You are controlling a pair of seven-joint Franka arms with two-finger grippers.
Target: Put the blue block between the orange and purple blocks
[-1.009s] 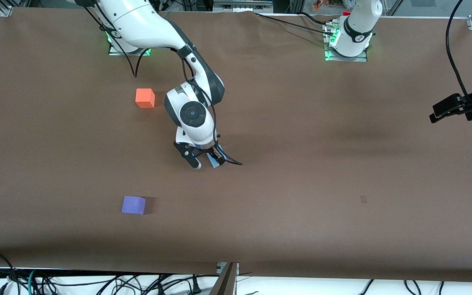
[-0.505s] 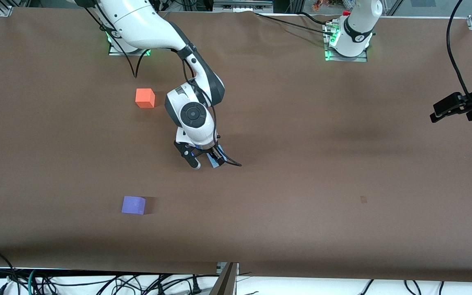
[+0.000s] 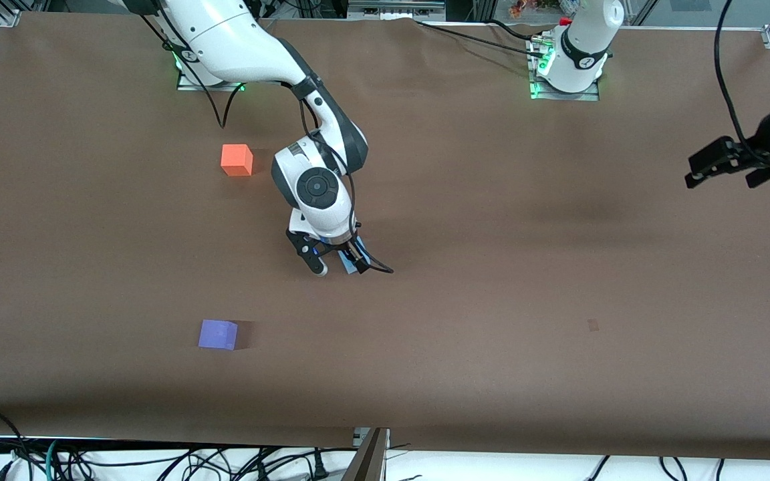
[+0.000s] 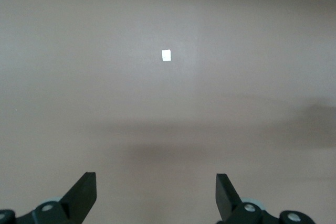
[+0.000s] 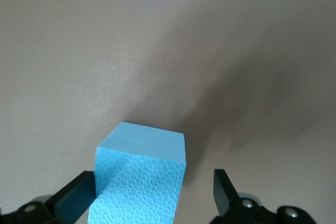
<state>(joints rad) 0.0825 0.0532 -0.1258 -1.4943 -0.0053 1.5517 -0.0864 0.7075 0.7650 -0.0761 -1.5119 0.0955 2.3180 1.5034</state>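
The blue block [image 5: 140, 179] sits between the right claw [image 3: 335, 266]'s spread fingers, one finger touching it, low over the bench [image 3: 492, 280]. Orange block [image 3: 236, 159] and purple block [image 3: 218, 334] lie well apart from that claw. The left claw [image 4: 156, 195] hovers wide open, empty.

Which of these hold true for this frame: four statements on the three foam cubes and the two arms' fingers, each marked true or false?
1. The light blue foam cube sits between the right gripper's open fingers. True.
2. The bright orange cube lies nearer the front camera than the violet-purple cube. False: it lies farther.
3. The left gripper holds a cube. False: it is open, over bare brown table.
4. Orange and purple cubes stand apart. True.
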